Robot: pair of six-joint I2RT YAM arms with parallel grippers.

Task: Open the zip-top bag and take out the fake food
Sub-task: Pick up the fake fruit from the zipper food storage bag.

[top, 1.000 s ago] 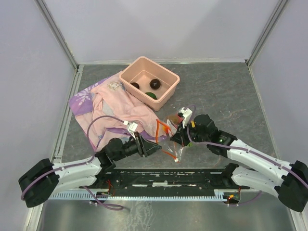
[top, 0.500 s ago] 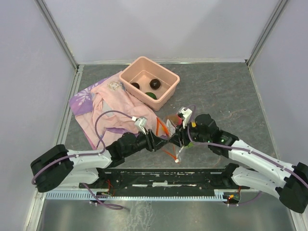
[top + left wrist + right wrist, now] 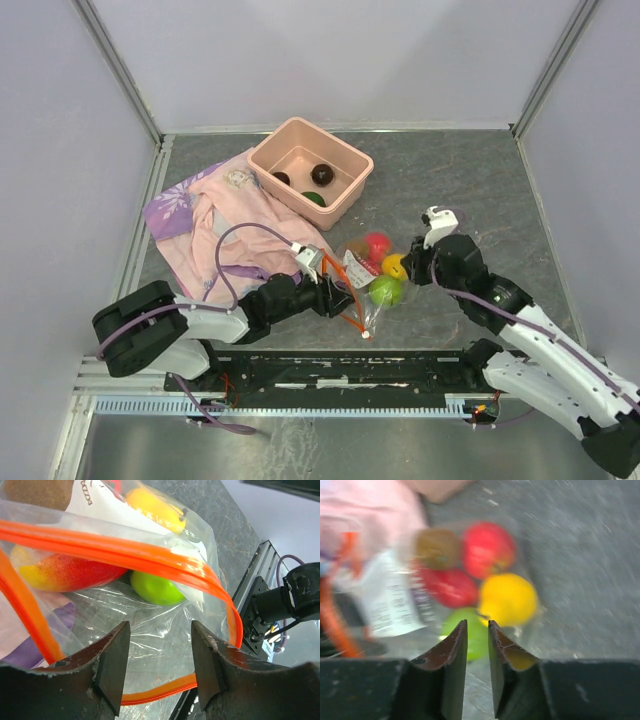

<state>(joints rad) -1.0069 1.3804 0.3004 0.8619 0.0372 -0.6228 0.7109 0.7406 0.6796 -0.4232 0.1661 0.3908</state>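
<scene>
Grey table (image 3: 480, 180), white walls round it.

Top cam: zip-top bag (image 3: 352, 262) lies near the front edge betw the two arms, mouth toward the left arm. Fake food (image 3: 385, 268) (red, yellow, green pcs) sits inside, at the bag's right end. Pink tub (image 3: 350, 192) w/ a few dark pcs is further back, printed cloth (image 3: 225, 215) beside it. Left gripper (image 3: 335, 297) is at the bag mouth. Right gripper (image 3: 420, 268) is just beside the closed end; can't tell if it touches.

Left wrist cam: jaws roughly half apart, nothing pinched. Orange zip strip (image 3: 125, 555) loops open ahead of them, clear film below. Green pc (image 3: 157, 587) is closest.

Right wrist cam (blurry): jaws a narrow gap apart, empty, hovering above the green pc and the yellow pc (image 3: 507, 600).

Mouth looks open to me, so I reckon it's the removal step. I'd pin the lower lip w/ the left, take the green pc first, and widen the jaws before reaching. Glossy fruit prob slips.
</scene>
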